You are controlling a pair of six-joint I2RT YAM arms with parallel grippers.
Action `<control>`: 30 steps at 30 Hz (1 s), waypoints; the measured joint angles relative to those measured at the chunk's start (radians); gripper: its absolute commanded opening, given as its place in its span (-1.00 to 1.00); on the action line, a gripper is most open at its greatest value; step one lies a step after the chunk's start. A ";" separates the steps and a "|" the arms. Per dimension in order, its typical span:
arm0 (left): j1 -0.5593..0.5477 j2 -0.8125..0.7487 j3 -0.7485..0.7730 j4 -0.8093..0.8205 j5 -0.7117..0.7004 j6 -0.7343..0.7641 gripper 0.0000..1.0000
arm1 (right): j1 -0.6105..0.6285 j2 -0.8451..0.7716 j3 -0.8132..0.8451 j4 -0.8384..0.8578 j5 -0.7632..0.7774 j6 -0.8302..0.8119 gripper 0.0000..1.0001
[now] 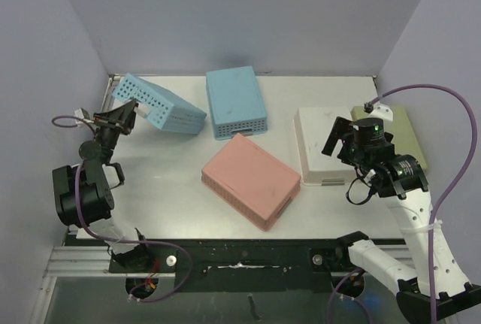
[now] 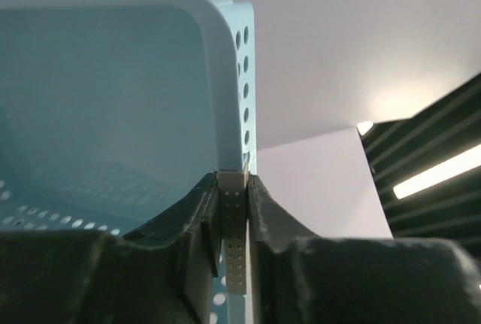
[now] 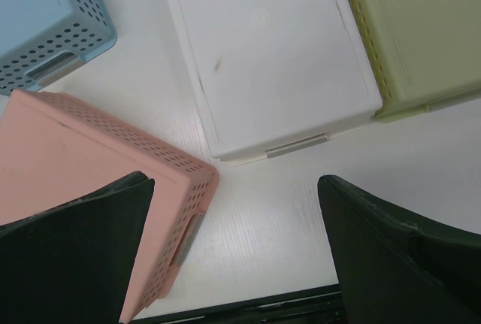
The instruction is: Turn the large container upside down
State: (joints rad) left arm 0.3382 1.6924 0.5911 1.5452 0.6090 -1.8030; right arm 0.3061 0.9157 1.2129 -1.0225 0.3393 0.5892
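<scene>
Left gripper (image 1: 128, 112) state: jaws nearly closed, clamped on the rim wall of the large container (image 1: 164, 106); the perforated wall strip sits between the fingers (image 2: 201, 211).
Right gripper (image 3: 234, 185) state: jaws spread wide, holding nothing.
Task object location: directly ahead of the left fingertips, in contact with them. In the left wrist view the large container (image 2: 113, 98) fills the field left of the gripped wall, with its open interior on that side.
Attitude: tilted, the gripped end raised off the table (image 1: 165, 181). Whether the opposite end rests on the surface cannot be told.
Long axis: runs away from the left gripper, toward the second blue container (image 1: 237, 102), ending just beside it.
Nearer arm: left. The right gripper hangs well apart, above the white container (image 3: 270, 53), with the green container (image 3: 413, 31) beyond.
Governing relation: the grip is on one short end, so the body hangs forward of the jaws; rolling it over probably pivots about the far end.
Risk: the thin wall may slip in the pinch.
</scene>
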 measured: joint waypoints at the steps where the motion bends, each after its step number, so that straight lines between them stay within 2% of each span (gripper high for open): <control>1: 0.026 -0.010 -0.029 0.000 0.005 -0.015 -0.18 | 0.000 -0.001 -0.003 0.000 0.000 0.000 0.95; 4: 0.090 -0.042 -0.112 -0.001 0.040 -0.030 0.32 | 0.000 -0.002 -0.014 0.000 -0.002 -0.002 0.95; 5: 0.103 -0.053 -0.139 -0.001 0.054 -0.034 0.38 | 0.000 -0.002 -0.017 0.000 -0.004 -0.002 0.95; 10: 0.128 -0.141 -0.270 -0.018 0.129 -0.020 0.41 | 0.000 0.010 -0.019 0.004 -0.012 -0.004 0.95; 12: 0.138 -0.233 -0.299 -0.110 0.154 0.018 0.42 | 0.000 0.014 -0.019 0.005 -0.015 -0.005 0.95; 15: 0.142 -0.415 -0.304 -0.355 0.171 0.123 0.43 | 0.000 0.018 -0.019 0.005 -0.018 -0.005 0.95; 17: 0.133 -0.507 -0.293 -0.580 0.171 0.203 0.44 | 0.000 0.019 -0.019 0.005 -0.019 -0.005 0.95; 21: 0.119 -0.562 -0.233 -1.061 0.122 0.406 0.46 | 0.000 0.026 -0.019 0.006 -0.020 -0.005 0.95; 26: 0.103 -0.639 -0.095 -1.433 0.042 0.567 0.48 | 0.000 0.040 -0.019 0.021 -0.034 -0.005 0.95; 30: 0.099 -0.643 0.021 -1.640 -0.011 0.639 0.49 | 0.000 0.056 -0.019 0.029 -0.049 -0.005 0.95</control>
State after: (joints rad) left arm 0.4374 1.0492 0.6125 -0.0948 0.5980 -1.1641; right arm 0.3065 0.9714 1.1938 -0.9936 0.2901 0.5846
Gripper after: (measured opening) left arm 0.746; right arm 0.977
